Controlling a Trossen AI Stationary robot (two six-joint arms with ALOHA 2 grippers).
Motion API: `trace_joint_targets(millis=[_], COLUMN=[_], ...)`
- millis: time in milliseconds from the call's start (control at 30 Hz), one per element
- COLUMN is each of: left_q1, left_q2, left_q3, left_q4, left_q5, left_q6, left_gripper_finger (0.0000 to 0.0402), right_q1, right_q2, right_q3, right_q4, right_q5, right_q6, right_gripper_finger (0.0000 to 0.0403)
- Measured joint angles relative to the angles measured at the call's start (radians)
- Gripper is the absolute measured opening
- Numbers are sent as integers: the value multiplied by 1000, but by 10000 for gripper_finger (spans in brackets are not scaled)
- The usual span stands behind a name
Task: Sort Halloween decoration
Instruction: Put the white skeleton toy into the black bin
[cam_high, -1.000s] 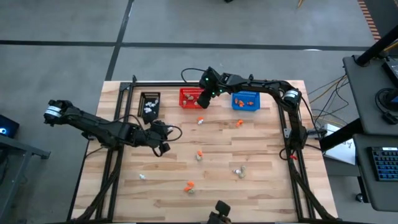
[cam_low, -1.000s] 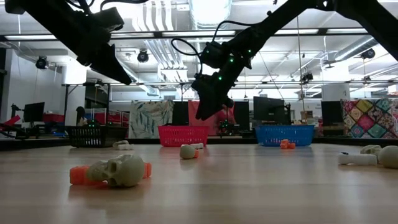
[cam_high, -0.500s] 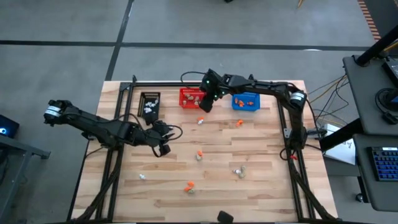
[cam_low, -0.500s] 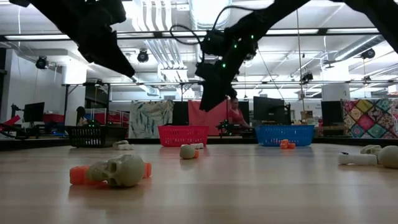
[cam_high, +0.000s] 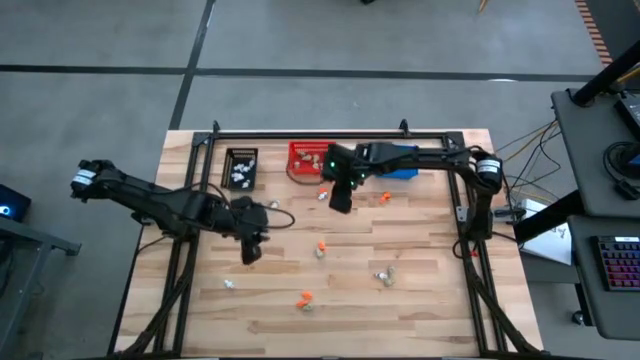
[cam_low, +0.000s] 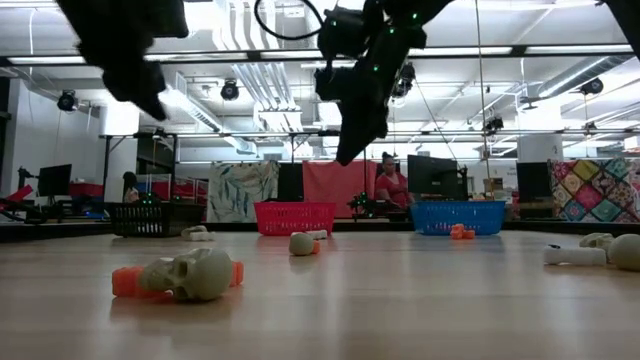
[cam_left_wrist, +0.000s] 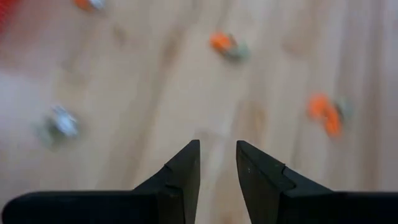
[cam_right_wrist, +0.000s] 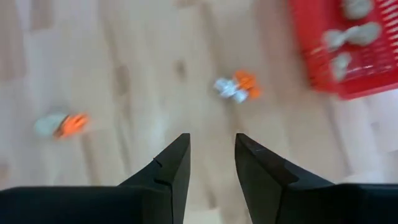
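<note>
Right pincer (cam_right_wrist: 211, 158) slightly parted, empty; wrist view shows grey trinkets (cam_right_wrist: 354, 31) inside red basket (cam_right_wrist: 323, 68).

No lettering, label, brand name, number or sign can be read anywhere in these views.
</note>
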Motion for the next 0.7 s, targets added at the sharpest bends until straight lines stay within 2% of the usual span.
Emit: trace_joint_targets(millis=[133, 300, 433, 567, 700], left_q1=[-36, -115, -224, -316, -375], left_q2=[17, 64, 125, 194, 258], left_q3=[19, 10, 8, 13, 25], left_q4=[-106, -157, -166, -166, -183], left_q5=[138, 282, 286, 218, 191], left_q6=[-17, -22, -27, -61, -76], left_gripper_finger=[86, 86, 86, 86, 87], right_q1=[63, 137, 186, 222, 241], right_q2=[-15, -24, -33, -37, -37], right_q3=[-11, -16, -20, -20, -20], right_q4=[-57, -96, -97, -92, -82], right_q5=[0, 0, 0, 0, 0], right_q6=[0, 0, 0, 5, 9], right_gripper_finger=[118, 114, 109, 105, 106])
